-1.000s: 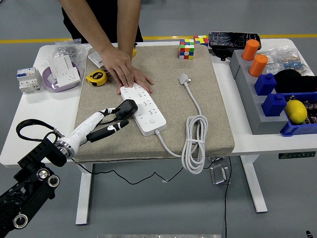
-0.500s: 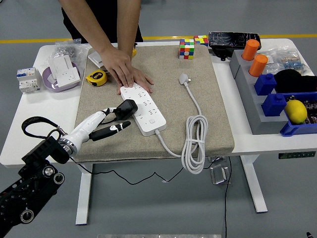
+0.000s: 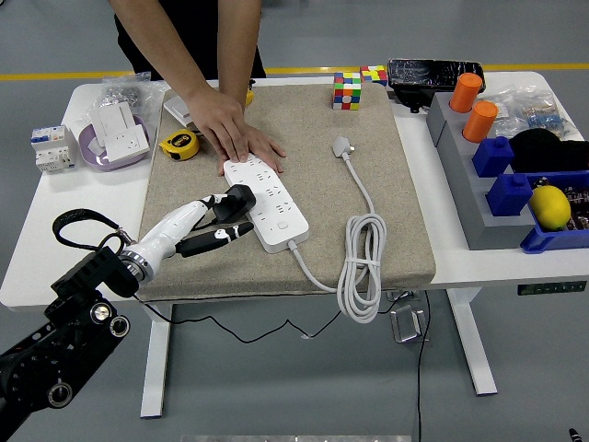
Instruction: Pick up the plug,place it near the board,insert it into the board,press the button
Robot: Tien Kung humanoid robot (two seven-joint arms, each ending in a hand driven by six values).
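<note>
A white power strip, the board, lies on the beige mat, its white cable coiled at the right. My left hand is open at a black plug, which touches the strip's left edge, seemingly over a socket. A person's hand lies flat on the strip's far end. The strip's own white plug lies loose on the mat. My right hand is out of sight.
A yellow tape measure and a purple bowl of white sockets are at the left. Rubik's cubes stand at the back. Grey and blue bins with orange cylinders and a lemon fill the right side.
My left hand has moved slightly right, at the black plug on the strip's left edge. The person's hand has stayed put.
</note>
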